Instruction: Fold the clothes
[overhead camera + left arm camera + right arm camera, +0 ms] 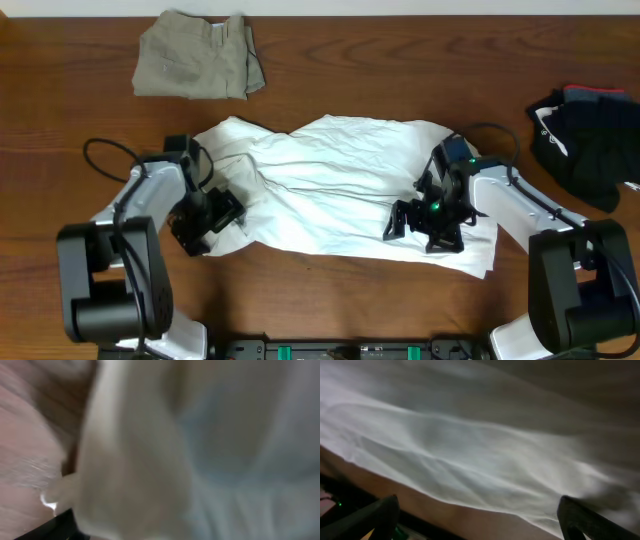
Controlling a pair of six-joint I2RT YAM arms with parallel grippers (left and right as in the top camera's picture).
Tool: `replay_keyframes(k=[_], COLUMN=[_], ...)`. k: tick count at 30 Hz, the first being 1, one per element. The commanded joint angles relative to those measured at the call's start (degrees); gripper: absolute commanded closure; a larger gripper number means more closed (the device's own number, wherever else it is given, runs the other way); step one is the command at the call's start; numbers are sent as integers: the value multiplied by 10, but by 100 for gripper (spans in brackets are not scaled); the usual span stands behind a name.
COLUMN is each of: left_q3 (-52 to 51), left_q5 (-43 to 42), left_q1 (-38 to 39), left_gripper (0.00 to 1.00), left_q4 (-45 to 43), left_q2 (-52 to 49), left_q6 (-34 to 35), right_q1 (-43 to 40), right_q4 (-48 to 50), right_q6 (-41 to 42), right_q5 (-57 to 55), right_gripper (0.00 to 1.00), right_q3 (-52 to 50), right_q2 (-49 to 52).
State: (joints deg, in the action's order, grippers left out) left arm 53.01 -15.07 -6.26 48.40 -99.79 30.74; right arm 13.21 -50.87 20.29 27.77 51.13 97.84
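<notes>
The white T-shirt [340, 170] lies crumpled across the middle of the table; no black print shows. My left gripper [203, 218] sits at the shirt's lower left edge. In the left wrist view blurred white cloth [200, 450] fills the frame. One black finger [55, 527] shows far out at the lower left, so the jaws look open. My right gripper [422, 226] rests over the shirt's lower right part. In the right wrist view it [477, 515] is open wide, above the shirt's edge [470, 450] and bare wood.
The khaki-beige trousers [195, 65] lie folded at the back left. A black bundle [590, 140] lies at the right edge. The table is brown wood [330, 290], with bare wood below both grippers.
</notes>
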Motion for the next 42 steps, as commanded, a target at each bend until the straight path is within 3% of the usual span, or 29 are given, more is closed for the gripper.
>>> replay_keyframes(k=[1,15,28,36,42], left_q3=[-3,-3,15,37,40], left_q5=[19,44,75,104,101], left_q1=[-26,-131,-143,-178,-200], left_gripper=[13,13,14,14,18], left_q4=[-4,-11,2,8,10], left_q2=[-15,-16,14,40,41], left_q6=[-29,-46,-56,-56,-56], right_q1=[-11,-76,-85,-129,-157], right_q4=[8,8,16,0,2], right_q6=[24,7,7,-21,-33], right_q5=[-23,-79,-104,-131,-134], right_gripper=[1,1,1,1,1], right_q3=[-15,-17,-12,-12,-12], right_q2=[-8,-8,-8,-8,-8])
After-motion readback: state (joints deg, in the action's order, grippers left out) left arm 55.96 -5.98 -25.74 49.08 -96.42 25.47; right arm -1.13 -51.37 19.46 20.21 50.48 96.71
